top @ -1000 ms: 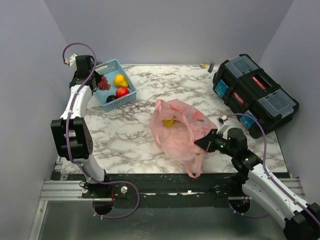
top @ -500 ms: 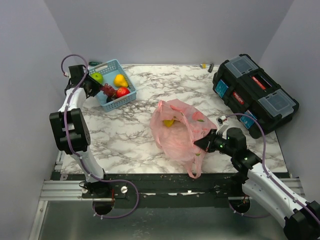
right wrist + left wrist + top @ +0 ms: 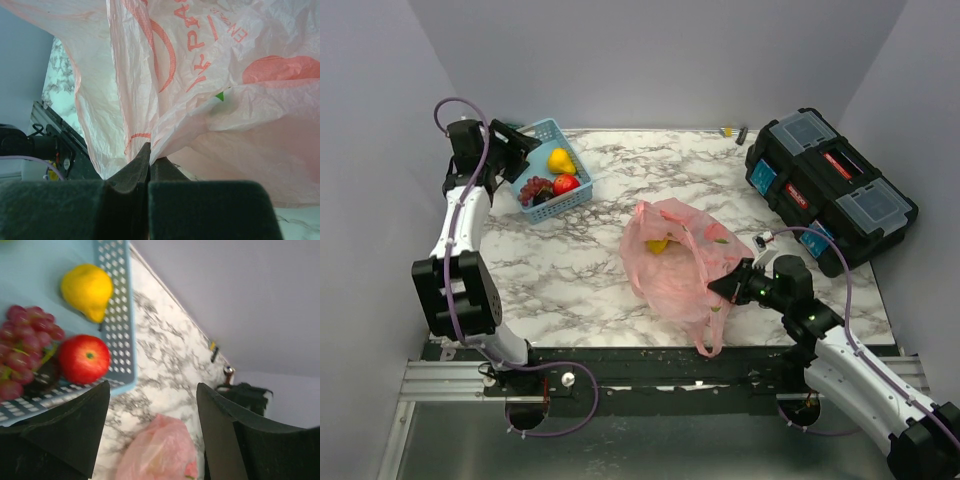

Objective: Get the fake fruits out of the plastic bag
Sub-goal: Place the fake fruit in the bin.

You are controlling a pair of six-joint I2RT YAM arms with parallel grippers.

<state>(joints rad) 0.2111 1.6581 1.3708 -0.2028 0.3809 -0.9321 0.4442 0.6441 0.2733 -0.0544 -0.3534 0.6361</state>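
- Plastic bag (image 3: pixel 672 268), pink and translucent with red print, lies crumpled in the middle of the marble table (image 3: pixel 570 280). One loop handle (image 3: pixel 708 335) droops over the table's near edge at the bottom centre of the top view.
- Right gripper (image 3: pixel 722 287), at the lower right, has its fingers pressed together on a fold of the bag's right side. In the right wrist view the film (image 3: pixel 200 75) is pinched at the fingertips and fans up across the whole frame.
- Yellow fruit (image 3: pixel 657 245) shows through the bag near its far left part, inside the film.
- Light blue slotted basket (image 3: pixel 582 190) stands at the upper left, well apart from the bag.
- It holds a red apple (image 3: pixel 565 184), a yellow pear (image 3: pixel 560 160) and a bunch of purple grapes (image 3: pixel 533 188). In the left wrist view a dark fruit (image 3: pixel 42 382) lies partly hidden under the grapes, just beside the apple.
- Left gripper (image 3: pixel 523 140) hangs above the basket's far left corner, fingers spread wide with nothing between them.
- Black toolbox (image 3: pixel 830 185) with blue labels sits at the upper right, by the table's right edge.
- Small yellow and dark object (image 3: pixel 728 131) lies at the far edge; what it is cannot be told.
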